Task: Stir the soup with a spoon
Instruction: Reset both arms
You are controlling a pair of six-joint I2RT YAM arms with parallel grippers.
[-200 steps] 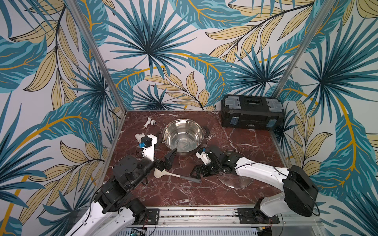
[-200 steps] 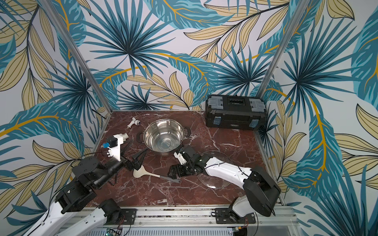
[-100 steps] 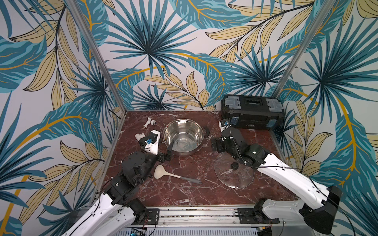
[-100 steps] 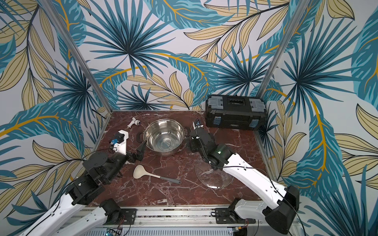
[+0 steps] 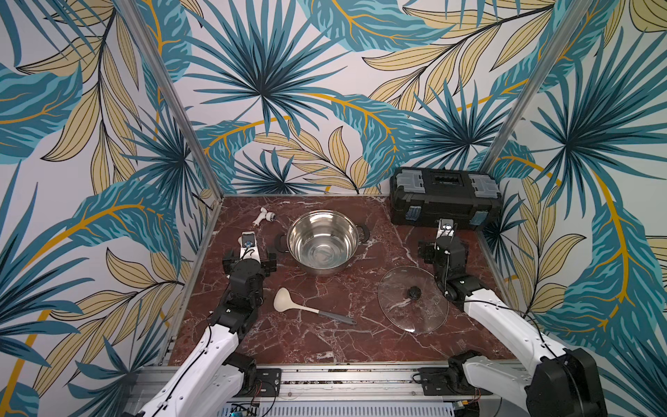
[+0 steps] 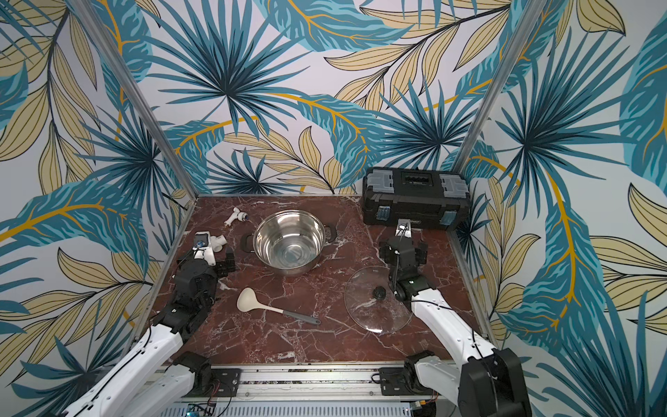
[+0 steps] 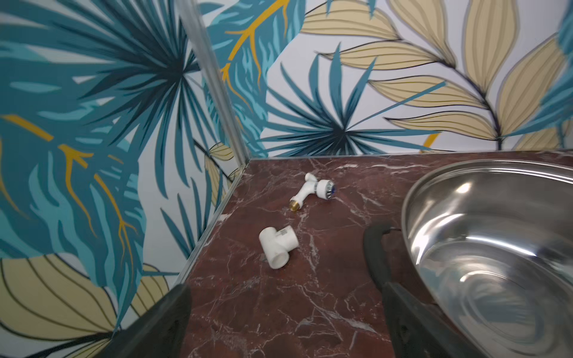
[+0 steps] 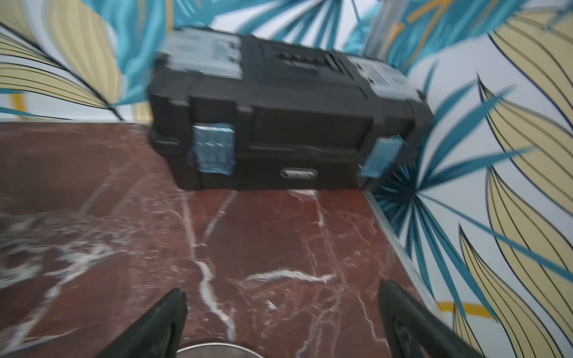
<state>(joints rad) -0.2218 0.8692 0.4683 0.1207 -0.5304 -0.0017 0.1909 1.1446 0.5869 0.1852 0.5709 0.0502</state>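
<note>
The spoon [image 5: 310, 309] [image 6: 274, 308] lies flat on the red marble table, in front of the steel pot [image 5: 323, 242] [image 6: 288, 241] [image 7: 496, 248]; its cream bowl points left and its grey handle right. The pot's inside shows bare steel, and there is no soup in it. My left gripper [image 5: 249, 252] [image 6: 213, 257] [image 7: 285, 297] hangs open and empty left of the pot, behind the spoon's bowl. My right gripper [image 5: 445, 249] [image 6: 404, 249] [image 8: 282, 294] is open and empty at the right, facing the toolbox. Neither gripper touches the spoon.
A glass lid [image 5: 397, 314] [image 6: 364, 314] lies flat to the right of the spoon, under my right arm. A black toolbox [image 5: 445, 198] [image 6: 415, 196] [image 8: 279, 124] fills the back right corner. A white tee fitting [image 7: 277, 246] [image 6: 218, 242] and a small tap [image 7: 313, 192] [image 5: 265, 216] lie at the back left.
Both arms drew away from the spoon. The right arm swung from the table's middle to the right side, and the left moved back beside the pot. The spoon stayed put.
</note>
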